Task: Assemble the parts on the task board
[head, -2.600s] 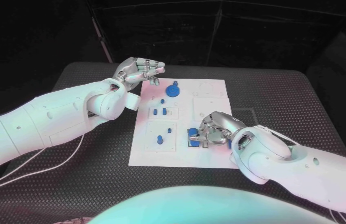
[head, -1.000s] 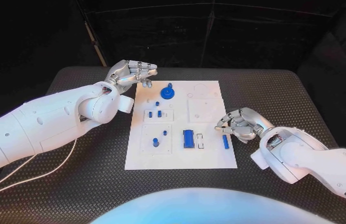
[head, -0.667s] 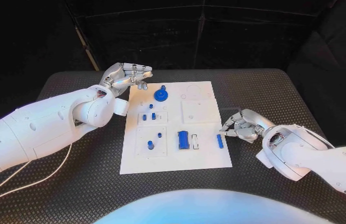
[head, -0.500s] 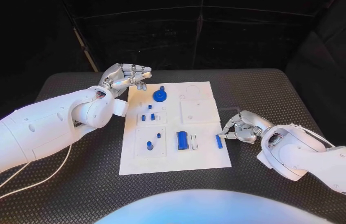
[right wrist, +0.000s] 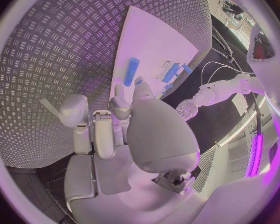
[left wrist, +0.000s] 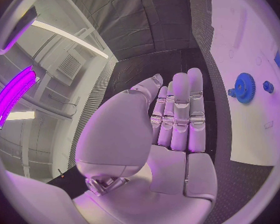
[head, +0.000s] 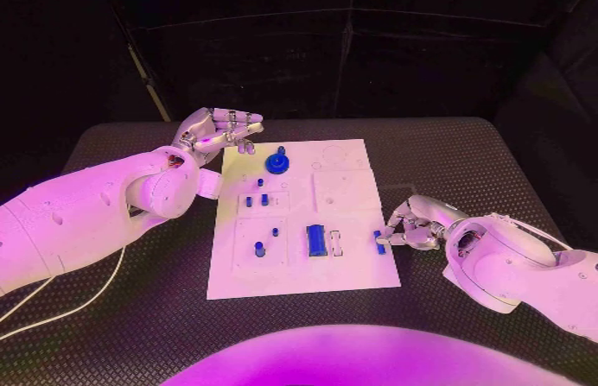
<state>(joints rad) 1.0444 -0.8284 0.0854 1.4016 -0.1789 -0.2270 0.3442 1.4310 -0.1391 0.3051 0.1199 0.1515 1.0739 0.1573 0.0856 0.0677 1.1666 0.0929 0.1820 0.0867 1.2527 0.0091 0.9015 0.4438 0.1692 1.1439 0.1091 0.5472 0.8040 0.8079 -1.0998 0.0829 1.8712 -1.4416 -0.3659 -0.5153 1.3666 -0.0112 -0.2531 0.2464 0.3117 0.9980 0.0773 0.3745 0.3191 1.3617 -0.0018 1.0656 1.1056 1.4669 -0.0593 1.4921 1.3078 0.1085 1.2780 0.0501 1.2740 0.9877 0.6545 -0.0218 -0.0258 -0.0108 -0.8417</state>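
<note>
The white task board (head: 349, 265) lies mid-table. On it are a blue gear (head: 276, 163), small blue pegs (head: 258, 201), a blue block (head: 316, 240) in its slot, and a loose blue bar (head: 378, 241) at the right edge. My right hand (head: 417, 222) rests beside that edge with its fingertips (right wrist: 140, 87) right at the blue bar (right wrist: 132, 71); it holds nothing, and the thumb stands apart. My left hand (head: 222, 129) hovers off the board's far left corner, near the gear (left wrist: 244, 87). Its fingers (left wrist: 180, 109) lie side by side and hold nothing.
Black ribbed matting (head: 473, 161) surrounds the board on all sides. A white cable (head: 75, 287) runs along the table's left side under my left arm. The board's far right part (head: 343, 179) carries only shallow empty recesses.
My right hand came off the blue block in the board's middle and drew back to the right edge, then closed in on the loose bar. The left hand has stayed put.
</note>
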